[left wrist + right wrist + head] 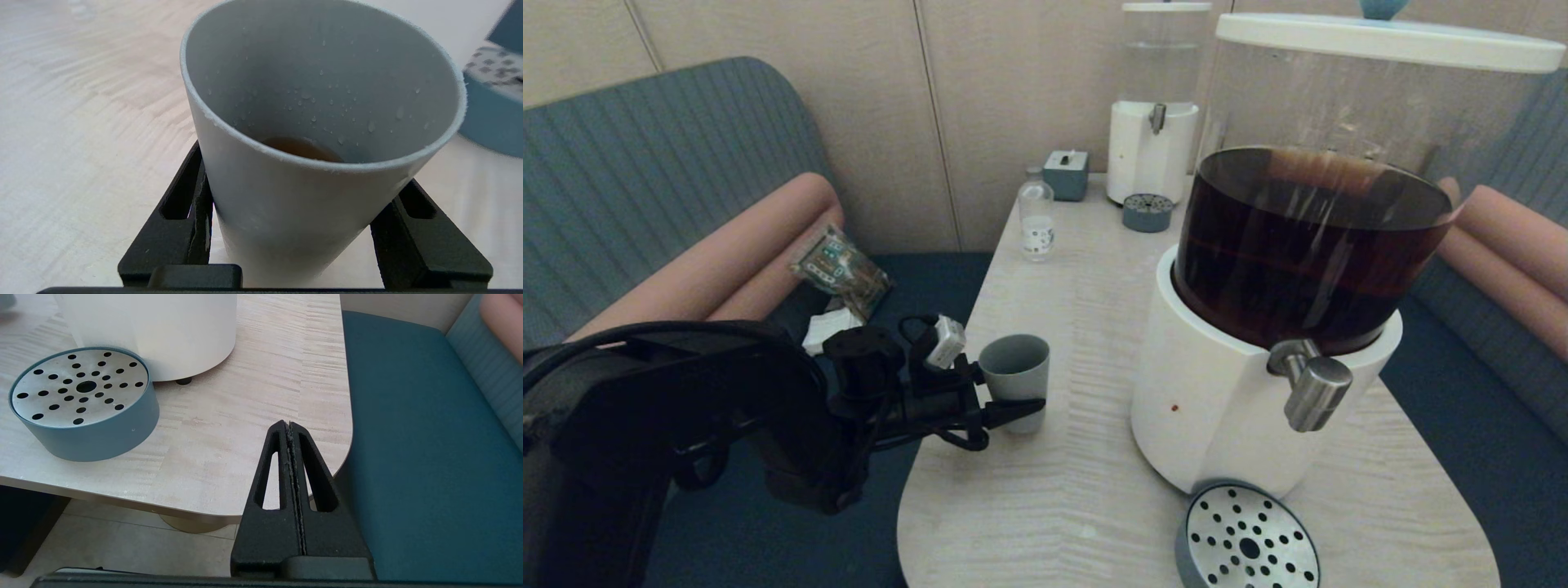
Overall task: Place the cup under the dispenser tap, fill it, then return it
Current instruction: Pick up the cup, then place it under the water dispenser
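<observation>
Left gripper point(1013, 400): arm level, fingers clamped around small matte grey tapered cup point(1015, 380). Right gripper point(291, 428): fingers pressed together, idle.

The left arm point(686, 408) is matte black, with bulky rounded link housings and a cylindrical joint cap near the wrist. Black cables loop along it and curl under the wrist, and a small white boxy module point(946, 341) sits on top. The left gripper point(1013, 400) ends in slim, tapering black fingers point(179, 228), each a wedge-shaped plate with an elongated slot cut through it and a rough, grainy surface. The right gripper point(291, 428) has the same black slotted wedge fingers, with a ribbed inner edge.
</observation>
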Motion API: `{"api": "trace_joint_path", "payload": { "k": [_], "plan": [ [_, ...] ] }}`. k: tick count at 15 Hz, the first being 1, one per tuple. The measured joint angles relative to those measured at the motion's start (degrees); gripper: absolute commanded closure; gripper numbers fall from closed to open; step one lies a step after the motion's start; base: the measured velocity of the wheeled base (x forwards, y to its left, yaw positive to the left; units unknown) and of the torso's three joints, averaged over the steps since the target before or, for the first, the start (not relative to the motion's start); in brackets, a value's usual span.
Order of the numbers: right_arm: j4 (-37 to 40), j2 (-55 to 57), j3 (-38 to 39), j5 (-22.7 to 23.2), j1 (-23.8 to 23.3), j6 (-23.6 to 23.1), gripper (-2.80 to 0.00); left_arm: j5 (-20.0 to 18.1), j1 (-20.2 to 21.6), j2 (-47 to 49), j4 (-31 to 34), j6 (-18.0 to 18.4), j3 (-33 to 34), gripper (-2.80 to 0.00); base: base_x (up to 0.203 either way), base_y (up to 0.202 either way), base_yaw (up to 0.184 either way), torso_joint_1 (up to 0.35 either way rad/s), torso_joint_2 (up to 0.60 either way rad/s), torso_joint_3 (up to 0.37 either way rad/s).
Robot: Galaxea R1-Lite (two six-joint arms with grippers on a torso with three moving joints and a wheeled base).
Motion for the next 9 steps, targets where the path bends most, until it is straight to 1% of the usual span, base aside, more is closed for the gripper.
{"api": "trace_joint_path", "payload": {
  "k": [5, 9],
  "plan": [
    [-0.02, 0.00, 0.02, 0.00, 0.00, -0.01, 0.00, -0.08, -0.83, -7.83, 0.06, 0.00, 7.93, 0.00, 0.000, 0.000, 0.000, 0.000, 0.00, 0.000],
    [-0.05, 0.00, 0.00, 0.02, 0.00, 0.00, 0.00, -0.05, -3.61, -16.61, 0.35, -0.24, 16.02, 0.00, 0.000, 0.000, 0.000, 0.000, 0.00, 0.000]
  ]
}}
